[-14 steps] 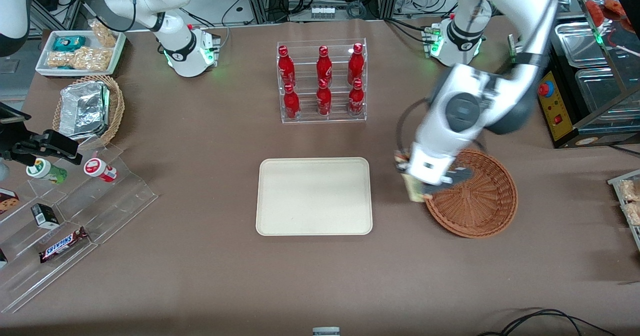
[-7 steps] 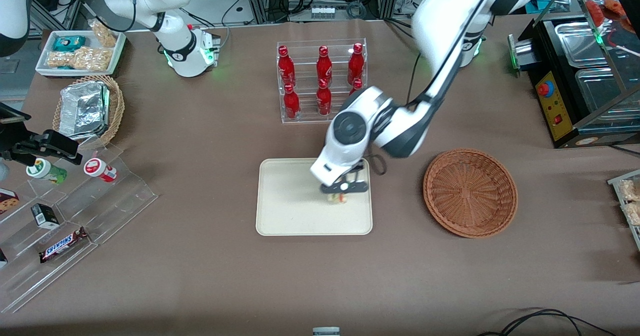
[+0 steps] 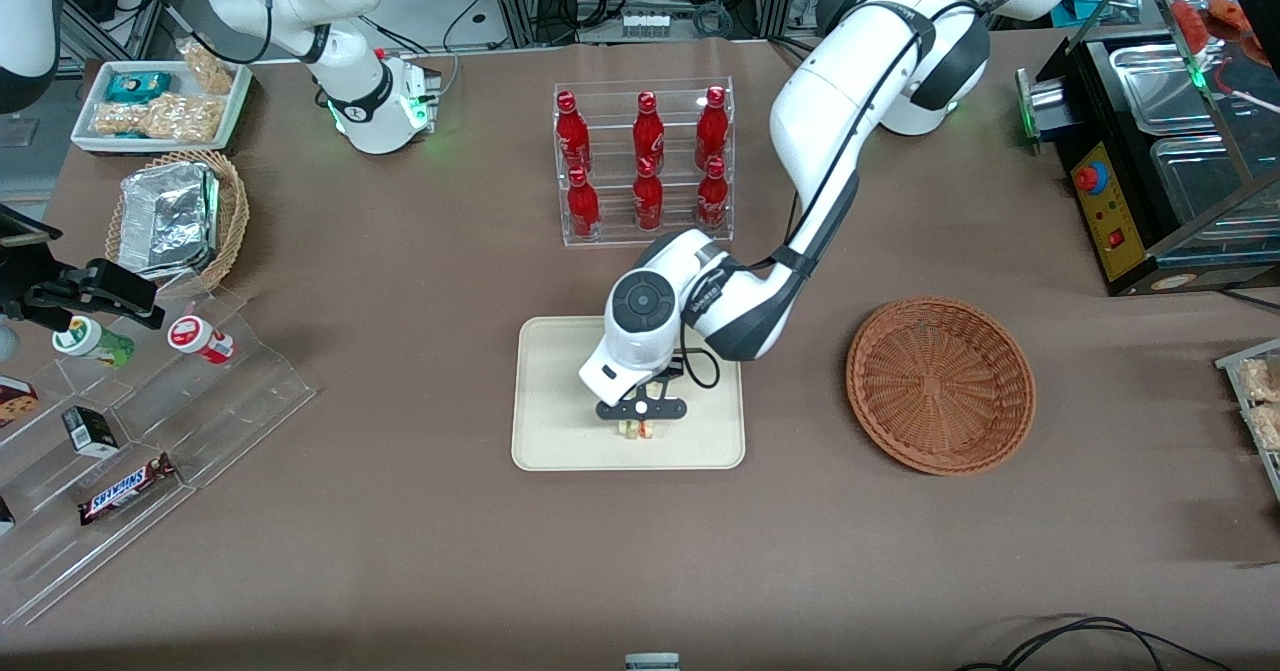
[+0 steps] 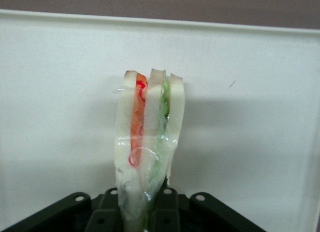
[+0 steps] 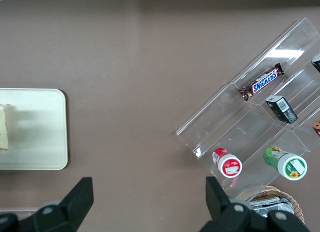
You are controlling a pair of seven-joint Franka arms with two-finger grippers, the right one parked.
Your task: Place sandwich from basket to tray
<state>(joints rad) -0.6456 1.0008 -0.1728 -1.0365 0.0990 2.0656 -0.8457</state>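
My left gripper [image 3: 638,421] is shut on the sandwich [image 3: 637,428], a wrapped wedge of pale bread with red and green filling. It holds the wedge over the cream-white tray [image 3: 560,401], near the tray's middle. In the left wrist view the sandwich [image 4: 147,142] stands between the black fingers [image 4: 172,209], with the tray [image 4: 260,117] close beneath it. The sandwich's edge also shows in the right wrist view [image 5: 3,128] over the tray [image 5: 40,137]. The reddish-brown wicker basket [image 3: 940,384] stands beside the tray, toward the working arm's end, with nothing in it.
A clear rack of red bottles [image 3: 645,161] stands farther from the front camera than the tray. A tan basket with foil [image 3: 178,219], a white snack tray [image 3: 160,103] and a clear stepped stand with snacks [image 3: 140,421] are toward the parked arm's end.
My left gripper carried the sandwich from above the basket's rim across to the tray, then moved nearer the front camera over the tray and lower.
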